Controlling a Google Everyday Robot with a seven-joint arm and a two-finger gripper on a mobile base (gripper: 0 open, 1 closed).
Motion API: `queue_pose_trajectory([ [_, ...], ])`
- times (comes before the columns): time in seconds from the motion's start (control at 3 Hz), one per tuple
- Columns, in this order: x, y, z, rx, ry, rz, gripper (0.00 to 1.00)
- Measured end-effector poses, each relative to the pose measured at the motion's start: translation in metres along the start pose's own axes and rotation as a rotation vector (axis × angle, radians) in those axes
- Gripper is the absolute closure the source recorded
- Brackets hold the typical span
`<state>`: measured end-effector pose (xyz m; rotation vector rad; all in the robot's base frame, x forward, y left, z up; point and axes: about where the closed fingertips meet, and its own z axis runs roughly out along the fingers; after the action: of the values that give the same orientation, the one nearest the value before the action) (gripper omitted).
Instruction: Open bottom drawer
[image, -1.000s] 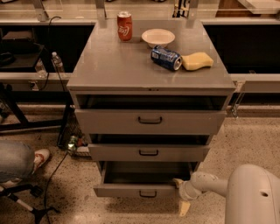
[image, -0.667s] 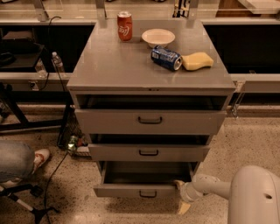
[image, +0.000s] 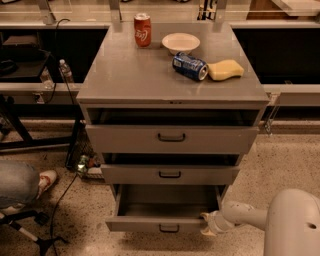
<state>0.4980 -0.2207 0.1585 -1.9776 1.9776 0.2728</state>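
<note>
The bottom drawer (image: 150, 223) is the lowest and narrowest of three grey fronts on a grey cabinet. It stands pulled well out, its plain grey inside showing, with a small dark bar handle (image: 169, 229) at centre. My gripper (image: 207, 224) is at the right end of this drawer's front, against its corner, on a white arm (image: 245, 214) coming from the lower right.
The top drawer (image: 171, 138) and middle drawer (image: 170, 174) stand slightly open. On the cabinet top are a red can (image: 142, 30), a white bowl (image: 180, 42), a blue can on its side (image: 190, 66) and a yellow sponge (image: 225, 69). A person's leg and shoe (image: 44, 180) are at left.
The bottom drawer has come out further towards the camera. My gripper has stayed at its right front corner, shifting slightly outward.
</note>
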Motion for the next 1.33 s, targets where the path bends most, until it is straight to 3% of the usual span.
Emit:
queue_pose_trajectory([
  [0.33, 0.0, 0.0, 0.0, 0.0, 0.0, 0.0, 0.96],
  [1.33, 0.004, 0.022, -0.013, 0.023, 0.02, 0.028, 1.0],
])
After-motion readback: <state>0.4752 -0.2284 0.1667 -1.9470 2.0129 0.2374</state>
